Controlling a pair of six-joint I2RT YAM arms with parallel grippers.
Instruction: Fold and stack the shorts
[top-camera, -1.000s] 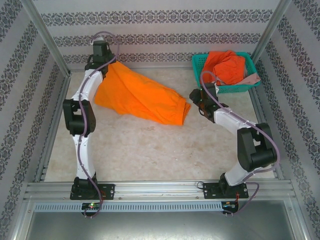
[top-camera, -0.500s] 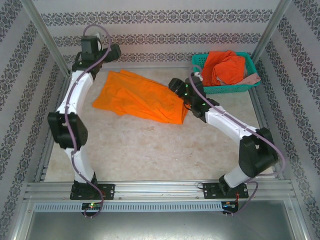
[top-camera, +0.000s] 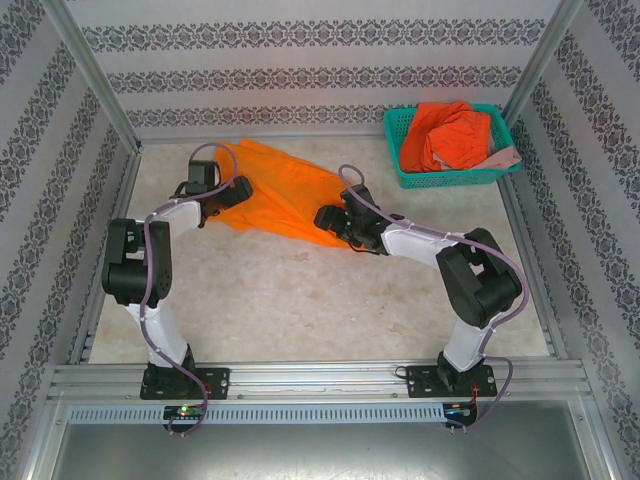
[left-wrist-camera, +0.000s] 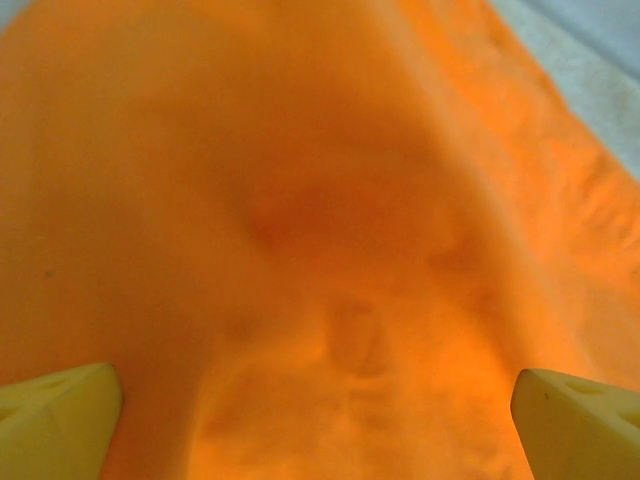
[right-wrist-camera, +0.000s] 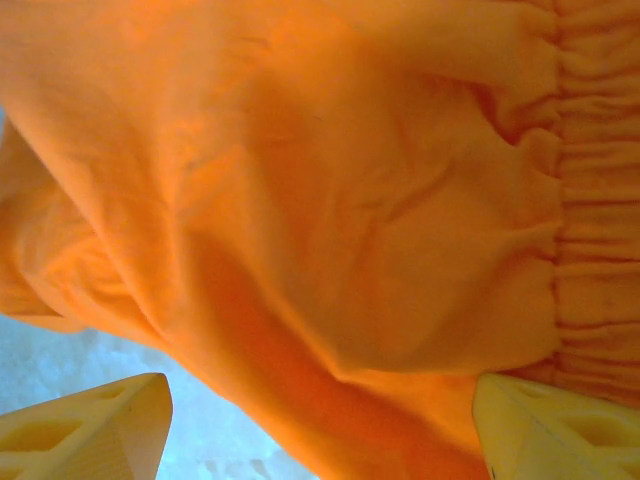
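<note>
Step in hand: first fold of yellow-orange shorts (top-camera: 285, 195), lying on table (top-camera: 300, 300) toward 12 o'clock.
Long axis runs 10 to 4 o'clock. Gathered waist at 4 o'clock end.
Left gripper (top-camera: 238, 190) over leg end, right gripper (top-camera: 325, 222) near waist. Both spread wide, nothing clamped.
Next, likely: pinch edges together, carry fabric across.
Red-orange shorts (top-camera: 445, 135) and pink shorts (top-camera: 505, 158) in basket (top-camera: 440, 181), 1 o'clock.

Shorts (top-camera: 285, 192) lie between left hand (top-camera: 240, 188) and right hand (top-camera: 323, 221).
</note>
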